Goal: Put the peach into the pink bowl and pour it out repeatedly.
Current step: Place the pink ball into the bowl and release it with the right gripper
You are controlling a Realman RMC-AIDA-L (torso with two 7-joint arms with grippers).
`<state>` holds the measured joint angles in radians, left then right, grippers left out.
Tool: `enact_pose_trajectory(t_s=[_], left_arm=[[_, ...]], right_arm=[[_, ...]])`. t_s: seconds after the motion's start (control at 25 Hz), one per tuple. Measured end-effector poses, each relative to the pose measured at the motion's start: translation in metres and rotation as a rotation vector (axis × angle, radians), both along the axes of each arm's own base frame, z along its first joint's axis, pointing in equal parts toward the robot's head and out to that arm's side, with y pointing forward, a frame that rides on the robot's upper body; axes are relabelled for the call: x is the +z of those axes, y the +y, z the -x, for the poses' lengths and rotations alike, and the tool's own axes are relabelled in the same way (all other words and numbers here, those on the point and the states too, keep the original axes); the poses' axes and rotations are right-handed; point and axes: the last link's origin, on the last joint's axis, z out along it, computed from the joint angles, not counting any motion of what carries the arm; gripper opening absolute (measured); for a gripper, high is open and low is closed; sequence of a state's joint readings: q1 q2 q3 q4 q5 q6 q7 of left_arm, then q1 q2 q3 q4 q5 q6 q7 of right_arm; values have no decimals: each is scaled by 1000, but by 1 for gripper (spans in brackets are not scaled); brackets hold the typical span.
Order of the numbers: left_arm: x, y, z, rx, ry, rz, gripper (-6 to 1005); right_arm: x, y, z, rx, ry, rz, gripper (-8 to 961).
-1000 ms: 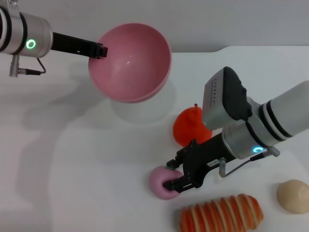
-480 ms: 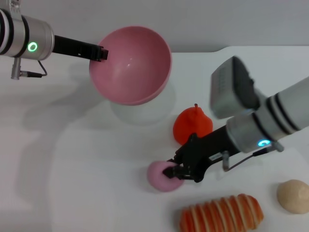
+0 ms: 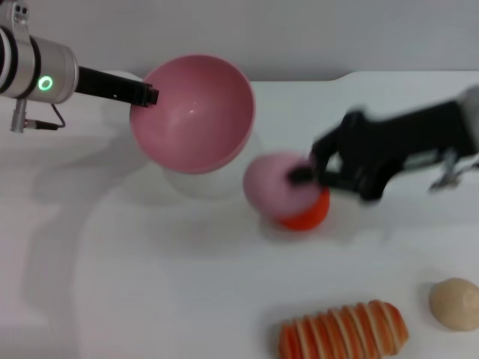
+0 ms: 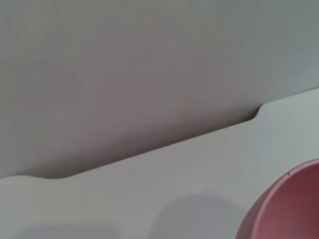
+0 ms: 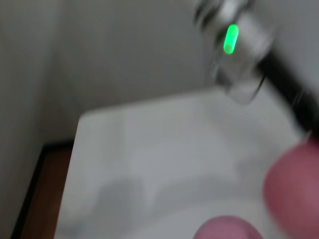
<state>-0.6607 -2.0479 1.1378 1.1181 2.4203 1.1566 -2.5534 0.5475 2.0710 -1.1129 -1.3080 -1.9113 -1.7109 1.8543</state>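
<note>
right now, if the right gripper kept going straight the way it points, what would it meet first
Probably the pink bowl, held up by the left gripper. The right gripper, carrying the peach, points left toward its rim, though depth is unclear.

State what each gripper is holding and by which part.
The left gripper holds the pink bowl by its rim, raised above the table. The right gripper holds the peach by its side, in the air beside the bowl.

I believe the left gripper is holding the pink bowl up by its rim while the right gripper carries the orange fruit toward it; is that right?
Not quite. The head view shows the right gripper carrying the peach; the orange fruit stays on the table. The left gripper does hold the pink bowl by its rim.
</note>
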Motion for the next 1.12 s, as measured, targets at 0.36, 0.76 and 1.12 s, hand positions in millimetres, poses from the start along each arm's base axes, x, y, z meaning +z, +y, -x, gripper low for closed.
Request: enact_pose_trajectory(t_s=[0.36, 0.76, 1.12], left_arm=[[-24, -10, -6, -28, 49, 100, 45], [-42, -17, -19, -68, 54, 153, 45], [-45, -18, -20, -71, 47, 161, 45]], right_arm=[[62, 17, 2, -4, 190, -284, 47], [28, 37, -13, -10, 179, -310, 95], [9, 45, -13, 4, 152, -306, 260]])
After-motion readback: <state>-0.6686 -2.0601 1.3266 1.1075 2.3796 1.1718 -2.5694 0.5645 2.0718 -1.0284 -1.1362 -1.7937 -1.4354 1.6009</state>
